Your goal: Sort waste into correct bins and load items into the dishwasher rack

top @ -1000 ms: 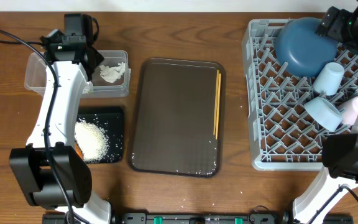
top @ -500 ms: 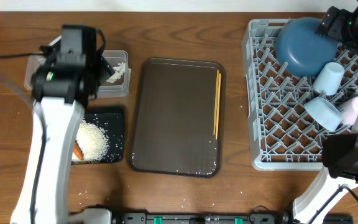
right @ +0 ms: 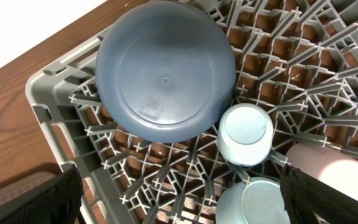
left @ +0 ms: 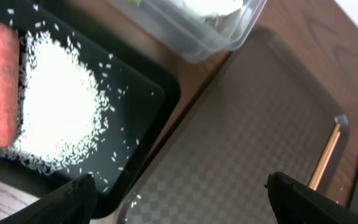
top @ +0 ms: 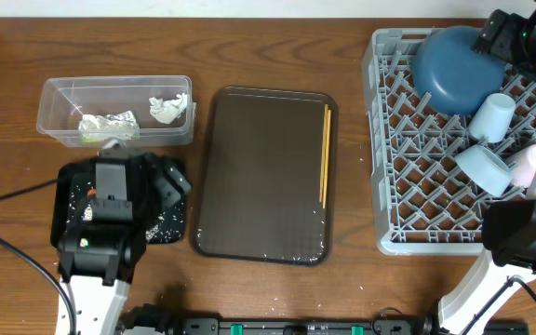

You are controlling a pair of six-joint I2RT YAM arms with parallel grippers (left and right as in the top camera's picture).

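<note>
My left gripper (top: 167,179) (left: 179,200) hangs open and empty over the right edge of the black tray (top: 177,231) (left: 143,99). That tray holds the rice heap (left: 61,112) and an orange carrot (left: 2,81). The clear tub (top: 63,98) (left: 197,34) holds a crumpled white tissue (top: 167,109) and silver foil (top: 108,123). A pair of chopsticks (top: 325,154) (left: 325,155) lies along the right side of the brown serving tray (top: 263,177). The grey rack (top: 408,186) (right: 55,106) holds the dark blue bowl (top: 454,67) (right: 166,68), a white cup (top: 491,116) (right: 246,134) and a light blue cup (top: 484,167) (right: 253,202). My right gripper (top: 510,37) (right: 179,199) stays open above them.
A pale pinkish cup (top: 529,163) (right: 328,174) lies in the rack beside the light blue one. Stray rice grains dot the serving tray's front edge (top: 268,256). My left arm's black cable (top: 7,237) trails across the table at the front left.
My left arm has swung back from over the clear tub toward the front and now covers the black tray; the tub's contents are uncovered. The right arm has not moved.
</note>
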